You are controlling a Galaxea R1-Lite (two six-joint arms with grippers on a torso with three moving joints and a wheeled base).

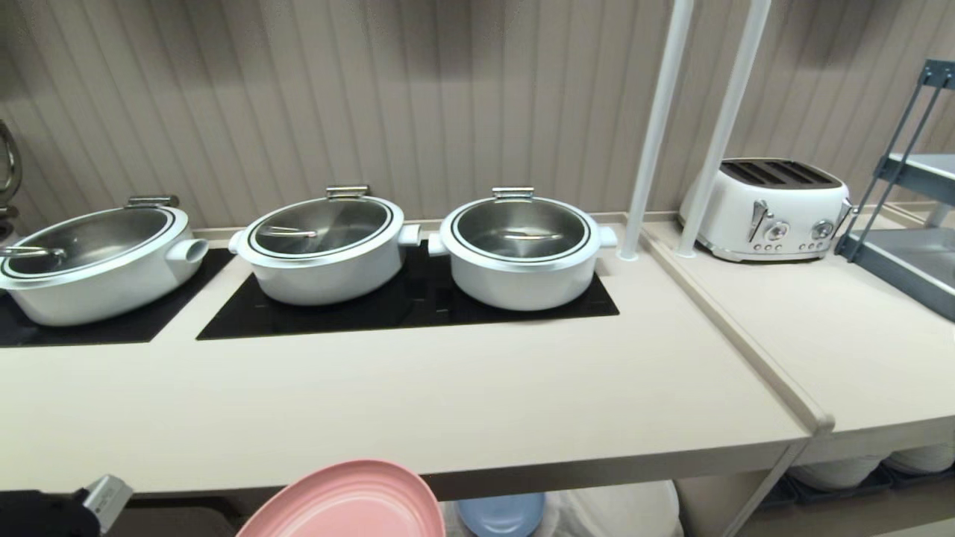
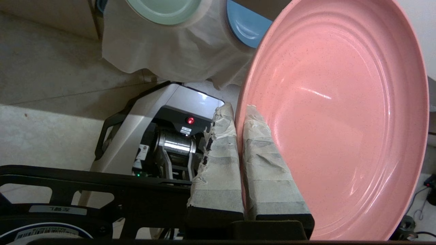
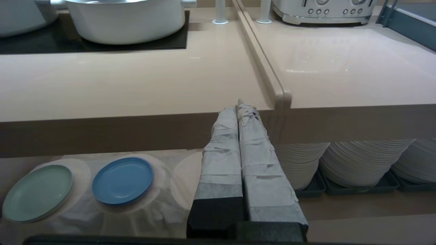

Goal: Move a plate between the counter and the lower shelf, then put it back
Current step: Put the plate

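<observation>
The pink plate (image 2: 340, 119) hangs tilted in the air, its rim pinched between the taped fingers of my left gripper (image 2: 238, 109), which is shut on it. From the head view the plate (image 1: 351, 503) shows low, in front of and below the front edge of the beige counter (image 1: 448, 403), with my left arm (image 1: 52, 513) beside it. The lower shelf's white cloth (image 3: 112, 214) carries a blue plate (image 3: 122, 180) and a mint-green plate (image 3: 37, 192). My right gripper (image 3: 240, 103) is shut and empty, level with the counter's front edge.
Three white pots (image 1: 518, 250) stand on the black cooktop panels. A white toaster (image 1: 768, 209) and two white posts (image 1: 656, 127) are at the back right. Stacked white plates (image 3: 361, 156) fill dark trays under the right counter. My own base (image 2: 163, 129) is below the plate.
</observation>
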